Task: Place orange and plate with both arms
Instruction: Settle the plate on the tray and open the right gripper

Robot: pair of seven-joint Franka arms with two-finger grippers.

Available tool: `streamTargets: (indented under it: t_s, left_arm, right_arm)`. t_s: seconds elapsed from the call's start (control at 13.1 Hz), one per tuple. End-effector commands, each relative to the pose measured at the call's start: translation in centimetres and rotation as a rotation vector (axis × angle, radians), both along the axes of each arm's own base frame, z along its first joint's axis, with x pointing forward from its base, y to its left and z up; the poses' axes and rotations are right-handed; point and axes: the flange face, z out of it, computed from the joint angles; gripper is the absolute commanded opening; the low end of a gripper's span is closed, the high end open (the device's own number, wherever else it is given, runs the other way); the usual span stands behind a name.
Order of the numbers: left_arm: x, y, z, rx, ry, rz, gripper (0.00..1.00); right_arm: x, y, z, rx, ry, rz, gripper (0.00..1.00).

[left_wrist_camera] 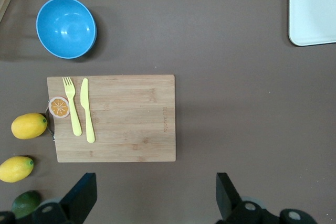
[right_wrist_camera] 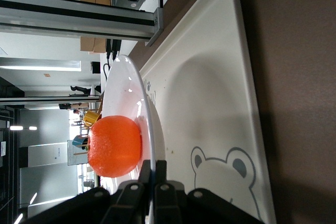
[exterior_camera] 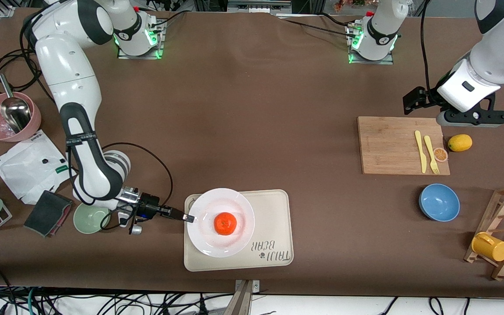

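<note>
Orange (exterior_camera: 225,223): seated on plate (exterior_camera: 236,208), over tray (exterior_camera: 274,227). Plate rim is pinched by right gripper (exterior_camera: 189,218); release judged outstanding. Left gripper (left_wrist_camera: 155,195): held wide, empty, above table beside cutting board (left_wrist_camera: 131,124).

Both arms are big and white with round, smooth parts and dark grey bands at the joints. Their bases at the top of the front view glow green and have small red bits on top. Black cables run from the bases. The right arm (exterior_camera: 81,144) has a thin black cable looping beside it. Both grippers have black fingers.
</note>
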Motion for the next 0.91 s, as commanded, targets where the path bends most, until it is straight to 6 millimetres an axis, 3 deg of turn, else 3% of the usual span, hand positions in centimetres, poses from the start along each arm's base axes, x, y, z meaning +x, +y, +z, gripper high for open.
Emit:
streamTargets:
  t_s: [0.0, 0.84]
  left_arm:
    - [0.3, 0.0, 0.5, 0.017, 0.002, -0.011, 1.0]
    - [0.3, -0.3, 0.6, 0.017, 0.002, -0.017, 1.0]
  right_arm:
    - [0.8, 0.9, -0.4, 0.0, 0.005, -0.017, 0.0]
    - [0.4, 2.3, -2.6, -0.013, 0.016, -0.017, 0.0]
